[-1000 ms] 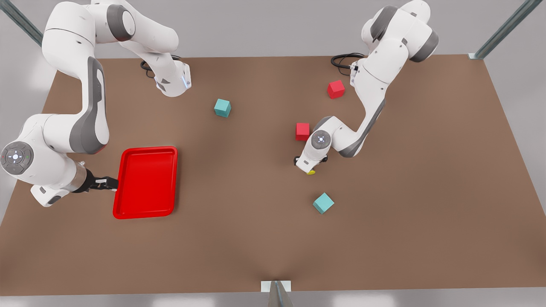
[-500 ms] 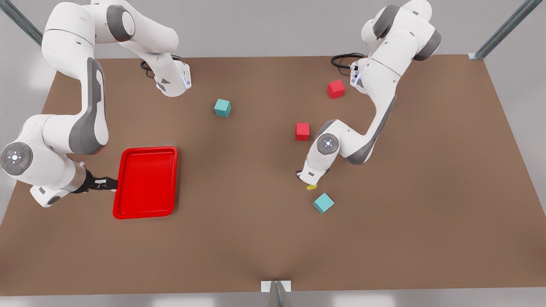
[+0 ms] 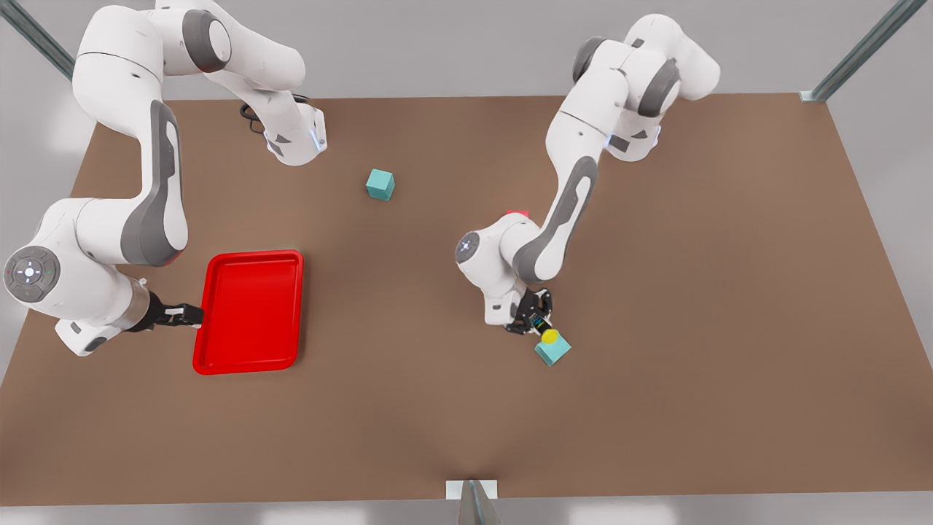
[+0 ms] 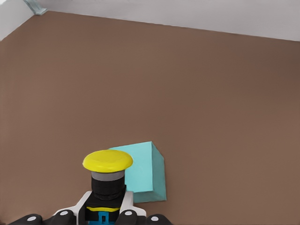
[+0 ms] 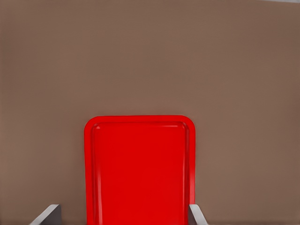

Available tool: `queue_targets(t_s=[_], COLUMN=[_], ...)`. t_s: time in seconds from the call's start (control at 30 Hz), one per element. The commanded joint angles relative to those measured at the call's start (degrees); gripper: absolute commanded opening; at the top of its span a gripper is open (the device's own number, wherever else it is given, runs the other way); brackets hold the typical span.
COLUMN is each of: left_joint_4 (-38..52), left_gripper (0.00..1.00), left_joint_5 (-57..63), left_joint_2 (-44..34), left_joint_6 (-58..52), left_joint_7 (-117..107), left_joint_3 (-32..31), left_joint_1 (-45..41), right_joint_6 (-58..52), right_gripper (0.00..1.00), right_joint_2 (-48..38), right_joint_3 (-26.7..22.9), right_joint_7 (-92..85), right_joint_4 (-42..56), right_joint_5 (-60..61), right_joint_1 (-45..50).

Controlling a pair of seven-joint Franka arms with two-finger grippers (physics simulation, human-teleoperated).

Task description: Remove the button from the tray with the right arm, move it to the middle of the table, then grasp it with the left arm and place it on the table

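The button (image 3: 549,336), with its round yellow cap and black neck, sits between the fingers of my left gripper (image 3: 537,321), which is shut on its base. In the left wrist view the button (image 4: 108,162) stands upright in the left gripper (image 4: 104,218), right in front of a teal cube (image 4: 143,171). This is right of the table's (image 3: 656,408) middle in the front view. The red tray (image 3: 251,310) lies at the front view's left with nothing in it. My right gripper (image 3: 184,315) waits open at the tray's outer rim, its fingers (image 5: 48,214) spread to either side of the tray (image 5: 139,168).
The teal cube (image 3: 555,352) lies just past the held button, toward the table's front edge. Another teal cube (image 3: 380,184) sits farther back near the middle. A red cube (image 3: 517,213) peeks out behind the left arm. A post foot (image 3: 471,490) stands at the front edge.
The left arm swung round and its gripper turned and moved toward the table's front with the button, ending beside the teal cube. The arm now covers the red cubes. The right arm stayed put.
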Motion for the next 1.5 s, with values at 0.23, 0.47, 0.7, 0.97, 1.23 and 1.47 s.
queue_targets(t_s=[0.23,0.47,0.7,0.97,1.23,1.47], left_joint_4=[8.04,9.63,10.24,10.42,10.33,10.42], left_gripper=[0.35,0.34,0.34,0.34,0.75,1.0], left_joint_5=[-0.99,-1.43,-0.55,-0.37,-0.29,-0.9], left_joint_2=[10.29,16.96,21.45,24.26,24.96,24.44], left_joint_6=[-14.76,-19.16,-22.5,-23.29,-23.46,-24.6], left_joint_7=[-55.29,-56.96,-56.35,-56.43,-55.64,-54.06], left_joint_3=[10.16,15.08,17.19,17.11,17.11,17.02], left_joint_1=[-9.03,-15.1,-17.74,-19.67,-19.76,-21.16], right_joint_6=[0.0,-0.44,-0.53,0.26,-0.09,-0.53], right_gripper=[1.0,1.0,1.0,1.0,1.0,1.0], right_joint_2=[-0.07,-0.34,-0.07,-0.07,-0.69,-0.51], right_joint_3=[0.01,0.01,0.01,0.18,0.09,0.18], right_joint_7=[-0.07,-0.07,-0.51,-0.25,-0.07,-0.07], right_joint_4=[0.03,0.38,0.82,0.82,0.64,0.47], right_joint_5=[0.04,-0.04,0.13,0.75,0.75,0.83], right_joint_1=[-0.08,-0.7,-0.79,-0.61,0.18,0.18])
